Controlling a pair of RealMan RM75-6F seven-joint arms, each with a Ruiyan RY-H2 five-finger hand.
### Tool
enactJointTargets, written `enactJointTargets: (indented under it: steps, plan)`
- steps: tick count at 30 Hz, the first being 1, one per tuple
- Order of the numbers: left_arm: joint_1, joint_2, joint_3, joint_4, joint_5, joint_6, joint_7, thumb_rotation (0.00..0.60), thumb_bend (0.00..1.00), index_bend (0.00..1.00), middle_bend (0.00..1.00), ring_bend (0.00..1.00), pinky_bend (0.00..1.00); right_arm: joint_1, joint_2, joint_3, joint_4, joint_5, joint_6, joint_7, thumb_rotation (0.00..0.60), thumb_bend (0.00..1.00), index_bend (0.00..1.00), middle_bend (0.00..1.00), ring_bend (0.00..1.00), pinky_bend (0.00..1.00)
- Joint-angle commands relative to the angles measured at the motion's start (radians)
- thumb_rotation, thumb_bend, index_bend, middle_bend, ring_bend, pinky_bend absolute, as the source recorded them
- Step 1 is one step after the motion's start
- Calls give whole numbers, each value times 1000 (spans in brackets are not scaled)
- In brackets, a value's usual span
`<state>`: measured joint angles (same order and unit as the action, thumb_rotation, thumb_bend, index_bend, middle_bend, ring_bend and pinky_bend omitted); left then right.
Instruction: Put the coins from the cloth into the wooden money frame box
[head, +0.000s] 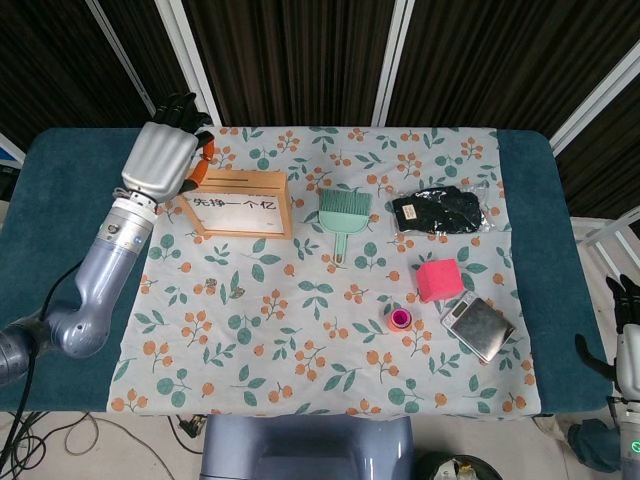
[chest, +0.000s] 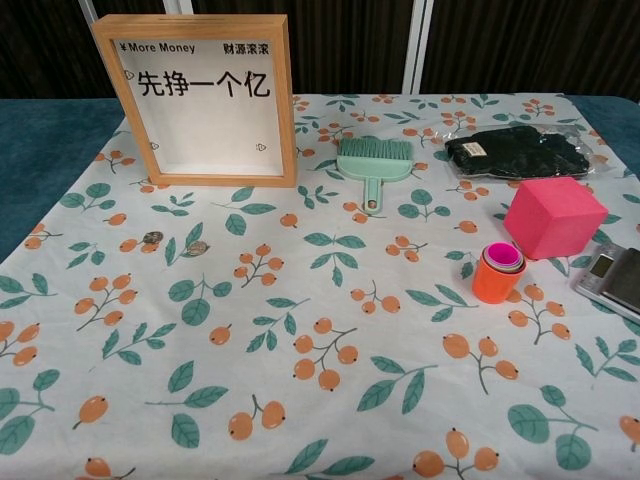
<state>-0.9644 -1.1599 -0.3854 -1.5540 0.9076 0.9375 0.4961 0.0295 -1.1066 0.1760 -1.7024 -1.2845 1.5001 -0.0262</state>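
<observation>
The left hand hangs above the back left end of the upright wooden money frame box; its fingers are curled, and I cannot tell if they pinch anything. The box's long axis runs along the table's back edge. Two small round coins lie on the floral cloth in front of the box. The right hand, at the table's right edge, looks mostly open.
</observation>
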Motion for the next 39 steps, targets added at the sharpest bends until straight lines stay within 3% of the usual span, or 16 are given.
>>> enactJointTargets:
  steps: [1, 13, 22, 27, 39]
  plan:
    - [-26, -78, 27, 95, -41, 23, 23, 600, 450, 726, 261, 11, 94, 2, -4, 0, 2, 1, -3, 2, 600, 394, 90, 26, 0, 0]
    - [-59, -209, 27, 245, -100, -16, -48, 600, 449, 725, 276, 15, 97, -1, -5, 6, 2, 11, 3, 7, 600, 395, 90, 26, 0, 0]
    - [-73, -234, 31, 265, -98, -16, -56, 600, 437, 718, 278, 15, 97, -2, -6, 10, 1, 22, 6, 0, 600, 395, 90, 26, 0, 0]
    - [-75, -234, 38, 262, -95, -25, -59, 600, 364, 711, 282, 15, 96, -3, -8, 13, -2, 30, 8, -8, 600, 395, 90, 26, 0, 0]
    - [-83, -246, 50, 254, -97, -9, -35, 600, 358, 712, 285, 15, 96, -3, -7, 16, -5, 35, 6, -7, 600, 395, 90, 26, 0, 0]
